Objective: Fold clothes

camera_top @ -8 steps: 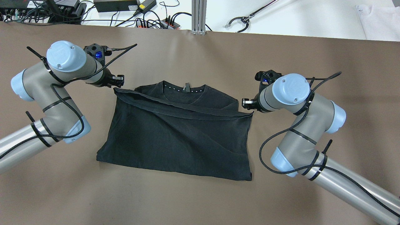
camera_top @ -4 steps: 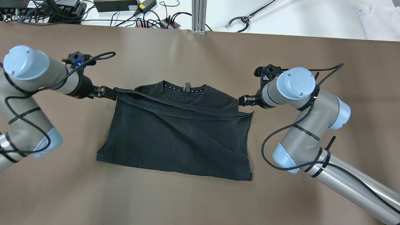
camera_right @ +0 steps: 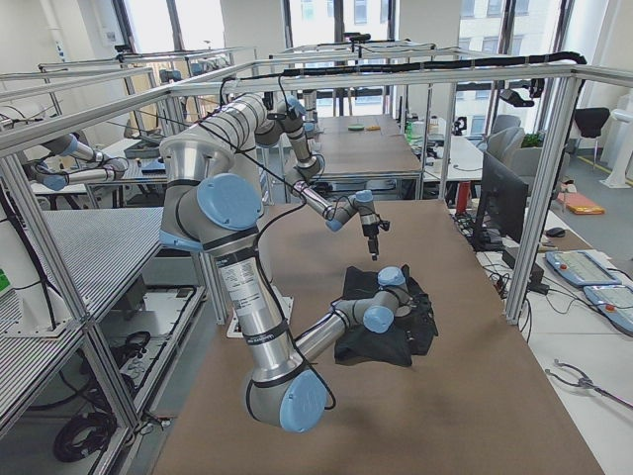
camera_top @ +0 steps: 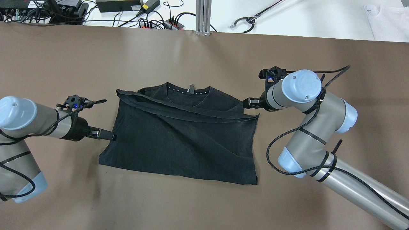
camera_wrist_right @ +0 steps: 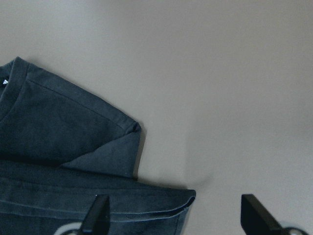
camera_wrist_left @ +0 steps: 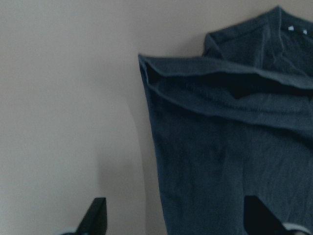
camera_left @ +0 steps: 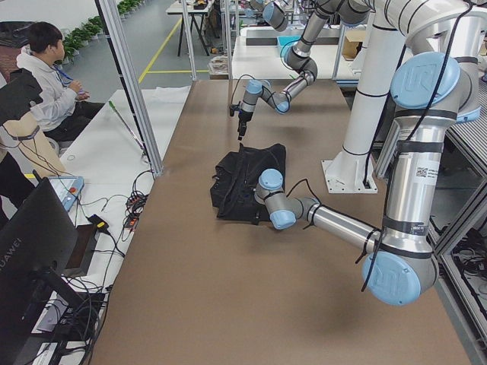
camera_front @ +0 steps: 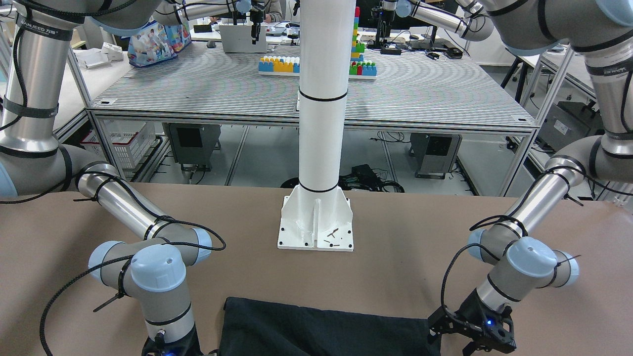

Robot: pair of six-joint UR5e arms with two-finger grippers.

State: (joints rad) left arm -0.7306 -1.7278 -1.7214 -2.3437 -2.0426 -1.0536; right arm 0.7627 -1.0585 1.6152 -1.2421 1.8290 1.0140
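- The plain black soft fabric garment lies flat in the middle of the brown table cover. It is already doubled once, and its straight hemmed edge runs slantwise just below the collar.
- The left gripper sits low at the garment's left side edge, fingers spread wide and holding nothing.
- The right gripper is just beside the upper right corner, likewise spread and empty.
- The first fold looks finished and a sideways fold seems next. That calls for each gripper to pinch both layers at its edge.
- The white pillar's base plate stands apart on the robot's side, while cables lie beyond the far edge. Neither appears to obstruct.
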